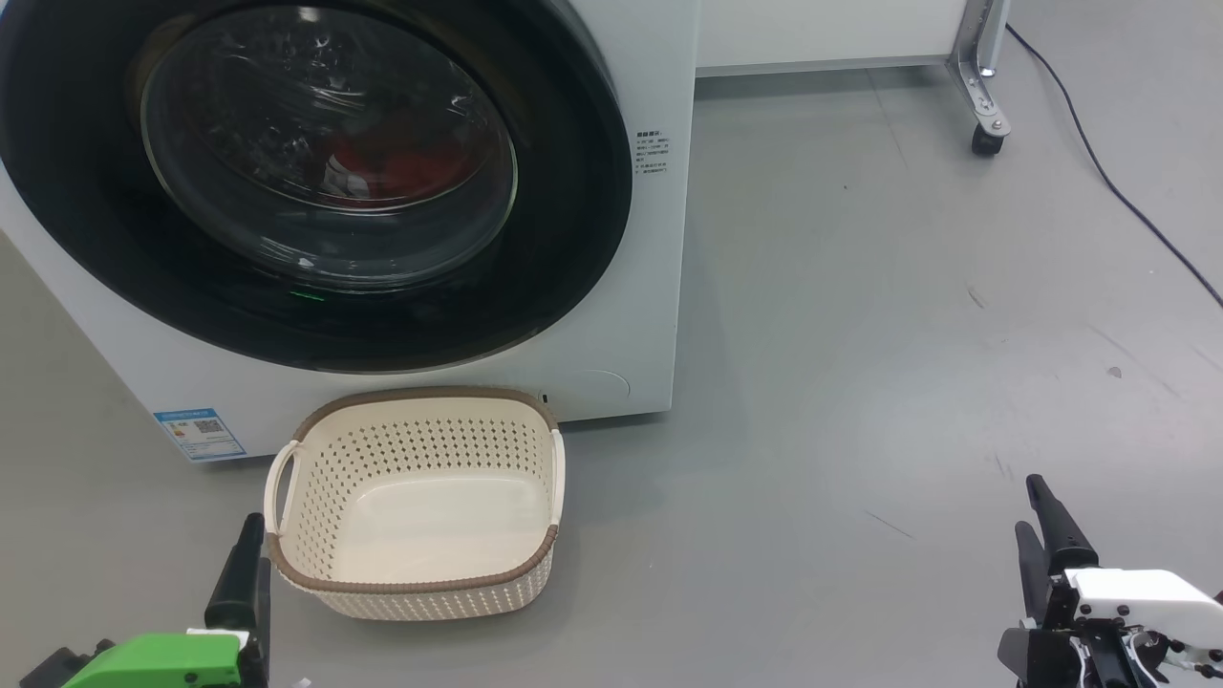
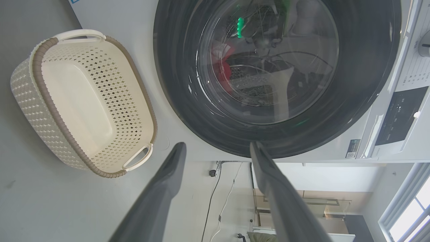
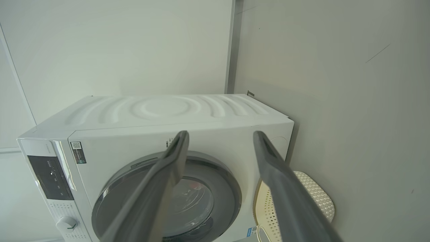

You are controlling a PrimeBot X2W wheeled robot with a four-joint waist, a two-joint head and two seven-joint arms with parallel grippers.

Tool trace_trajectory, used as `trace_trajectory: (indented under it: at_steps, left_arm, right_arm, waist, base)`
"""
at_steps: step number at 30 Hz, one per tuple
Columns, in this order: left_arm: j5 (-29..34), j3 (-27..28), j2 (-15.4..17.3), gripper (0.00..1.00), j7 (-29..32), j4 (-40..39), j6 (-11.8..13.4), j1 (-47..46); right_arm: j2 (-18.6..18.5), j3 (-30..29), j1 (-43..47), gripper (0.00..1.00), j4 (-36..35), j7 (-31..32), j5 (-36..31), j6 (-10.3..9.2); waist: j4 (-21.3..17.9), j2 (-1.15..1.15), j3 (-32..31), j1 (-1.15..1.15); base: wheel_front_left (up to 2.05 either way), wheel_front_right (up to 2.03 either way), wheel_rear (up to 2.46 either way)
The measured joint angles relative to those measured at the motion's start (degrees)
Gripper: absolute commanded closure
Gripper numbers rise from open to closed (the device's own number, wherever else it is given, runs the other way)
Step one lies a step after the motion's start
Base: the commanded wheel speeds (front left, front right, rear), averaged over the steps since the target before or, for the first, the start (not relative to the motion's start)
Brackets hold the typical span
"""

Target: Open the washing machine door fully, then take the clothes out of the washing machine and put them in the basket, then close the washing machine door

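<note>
Looking at the door [image 1: 566, 220], I see it shut against the washer [image 1: 659, 287], with the red clothes [image 1: 406, 158] showing through its glass, inside the drum. The basket [image 1: 420, 394] sits empty on the floor [image 1: 860, 334], just in front of the washer and below the door. My left end effector [image 2: 217, 145] hangs low beside the basket's left handle, fingers spread wide, holding nothing. My right end effector [image 3: 220, 134] is well off to the right, also wide and empty.
</note>
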Motion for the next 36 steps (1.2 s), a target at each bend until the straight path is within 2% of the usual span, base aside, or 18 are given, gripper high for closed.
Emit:
trace_trajectory:
  at_steps: [9, 19, 20, 21, 31, 36]
  left_arm:
    - [1.08, -0.77, 0.0, 0.0, -1.35, -1.22, 0.0, -0.24]
    - [8.06, -2.45, 1.02, 0.0, -4.04, -2.4, -0.01, -0.94]
    - [9.17, -2.6, 1.29, 0.0, -4.31, -2.35, -0.01, -0.94]
    - [20.58, -4.97, 3.56, 0.0, -5.89, -2.64, 0.75, -1.53]
    - [31.98, -6.56, 4.32, 0.0, -7.76, -4.05, 3.1, -2.37]
    - [36.61, -7.98, 4.35, 0.0, -8.33, -4.78, 4.1, -2.68]
  right_arm:
    - [-0.4, 1.05, -0.2, 0.0, -0.05, -1.62, -3.45, 0.0]
    - [-2.09, 2.67, -0.96, 0.0, -0.07, -3.54, -9.92, 0.0]
    - [-2.31, 2.83, -1.04, 0.0, -0.07, -3.64, -10.78, 0.0]
    - [-4.45, 5.69, -2.43, 0.0, -0.33, -5.5, -20.64, -0.6]
    - [-6.35, 10.13, -3.72, 0.0, -1.3, -7.06, -33.51, -3.04]
    - [-7.04, 11.94, -4.36, 0.0, -1.68, -7.6, -38.53, -3.61]
  waist:
    - [0.03, 0.0, 0.01, 0.0]
    - [0.17, 0.0, -0.02, 0.0]
    - [0.18, 0.0, -0.02, 0.0]
    - [0.33, 0.0, 0.01, 0.0]
    - [0.49, 0.0, -0.01, 0.0]
    - [0.55, 0.0, -0.03, 0.0]
  base:
    - [0.0, 0.0, 0.0]
    - [0.0, 0.0, 0.0]
    - [0.0, 0.0, 0.0]
    - [0.0, 0.0, 0.0]
    - [0.0, 0.0, 0.0]
    - [0.0, 0.0, 0.0]
